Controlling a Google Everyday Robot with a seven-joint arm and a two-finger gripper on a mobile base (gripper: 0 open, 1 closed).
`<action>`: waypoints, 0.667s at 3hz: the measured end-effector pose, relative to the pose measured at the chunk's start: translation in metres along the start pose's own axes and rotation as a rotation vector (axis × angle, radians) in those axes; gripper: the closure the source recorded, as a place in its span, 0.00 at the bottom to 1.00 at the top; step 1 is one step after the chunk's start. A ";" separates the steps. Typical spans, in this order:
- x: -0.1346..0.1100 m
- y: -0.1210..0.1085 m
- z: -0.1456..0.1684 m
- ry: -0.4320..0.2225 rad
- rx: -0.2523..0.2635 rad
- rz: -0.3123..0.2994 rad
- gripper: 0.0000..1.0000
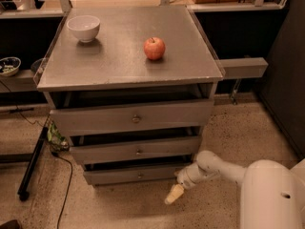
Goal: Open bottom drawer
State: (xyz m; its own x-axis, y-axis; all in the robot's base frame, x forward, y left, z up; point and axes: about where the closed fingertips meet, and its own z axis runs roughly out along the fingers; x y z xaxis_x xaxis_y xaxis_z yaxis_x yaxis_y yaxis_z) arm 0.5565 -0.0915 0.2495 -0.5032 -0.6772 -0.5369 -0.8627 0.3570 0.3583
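No text, label, brand or number can be read in this scene. The gripper [174, 193] hangs low at four o'clock from the knob of the bottom drawer [119, 176].

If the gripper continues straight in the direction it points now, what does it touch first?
Probably the speckled floor: the cream gripper, low right of the grey bottom drawer, points down-left. Depth is unclear.
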 end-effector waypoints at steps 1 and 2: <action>0.003 0.001 -0.001 0.001 0.003 -0.001 0.00; -0.004 -0.005 0.004 0.015 0.095 -0.005 0.00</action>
State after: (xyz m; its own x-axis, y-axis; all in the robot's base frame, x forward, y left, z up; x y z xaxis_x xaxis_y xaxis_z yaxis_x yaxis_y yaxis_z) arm 0.5627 -0.0881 0.2465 -0.4988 -0.6880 -0.5271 -0.8664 0.4128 0.2811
